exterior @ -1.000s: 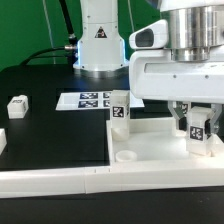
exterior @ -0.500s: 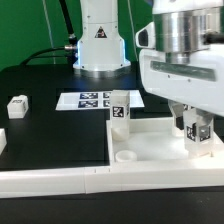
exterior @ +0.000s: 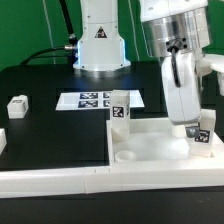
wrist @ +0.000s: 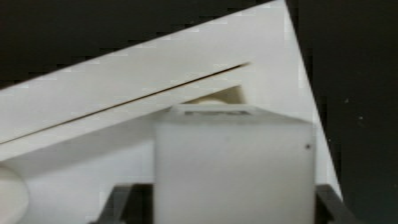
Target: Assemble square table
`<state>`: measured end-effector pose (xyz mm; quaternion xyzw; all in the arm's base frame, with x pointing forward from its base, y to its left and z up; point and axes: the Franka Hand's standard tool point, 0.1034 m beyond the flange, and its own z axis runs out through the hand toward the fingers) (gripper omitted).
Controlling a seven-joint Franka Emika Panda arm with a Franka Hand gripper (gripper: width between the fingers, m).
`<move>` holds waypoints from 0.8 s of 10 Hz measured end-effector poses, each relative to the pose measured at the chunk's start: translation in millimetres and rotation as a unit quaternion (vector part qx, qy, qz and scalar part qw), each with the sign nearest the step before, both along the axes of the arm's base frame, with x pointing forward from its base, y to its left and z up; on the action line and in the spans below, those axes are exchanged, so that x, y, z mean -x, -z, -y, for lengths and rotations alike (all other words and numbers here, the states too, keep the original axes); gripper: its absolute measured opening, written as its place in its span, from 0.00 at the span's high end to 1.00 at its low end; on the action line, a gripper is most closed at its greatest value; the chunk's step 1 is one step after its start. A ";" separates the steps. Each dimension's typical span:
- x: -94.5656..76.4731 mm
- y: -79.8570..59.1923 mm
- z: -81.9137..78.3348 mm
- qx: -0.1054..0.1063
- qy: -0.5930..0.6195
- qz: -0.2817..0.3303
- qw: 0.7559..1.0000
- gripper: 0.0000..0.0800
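Note:
The white square table top (exterior: 160,148) lies at the exterior view's right, with a round socket (exterior: 127,157) near its front corner. One tagged leg post (exterior: 119,110) stands upright at its far left corner. My gripper (exterior: 203,128) is shut on a second tagged leg post (exterior: 204,139), held upright on the top's right corner. In the wrist view this leg post (wrist: 231,150) fills the space between my dark fingers (wrist: 125,205), over the table top (wrist: 143,95).
The marker board (exterior: 88,100) lies behind the top by the robot base. A loose leg post (exterior: 17,105) lies at the left, with another white part (exterior: 2,141) at the left edge. The long white rail (exterior: 55,182) runs along the front.
My wrist has turned about its vertical axis, so the hand now shows its narrow side. The held leg post stays at the top's right corner.

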<state>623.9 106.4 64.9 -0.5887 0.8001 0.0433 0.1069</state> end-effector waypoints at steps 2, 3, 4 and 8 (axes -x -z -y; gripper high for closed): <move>2.6 -2.6 -8.5 0.038 -0.168 -0.005 0.985 0.40; -1.5 -4.9 -13.0 0.057 -0.279 0.014 0.959 0.23; -1.5 -4.6 -14.8 0.060 -0.334 0.024 0.940 0.20; -5.2 -8.9 -12.8 0.098 -0.553 0.044 0.826 0.19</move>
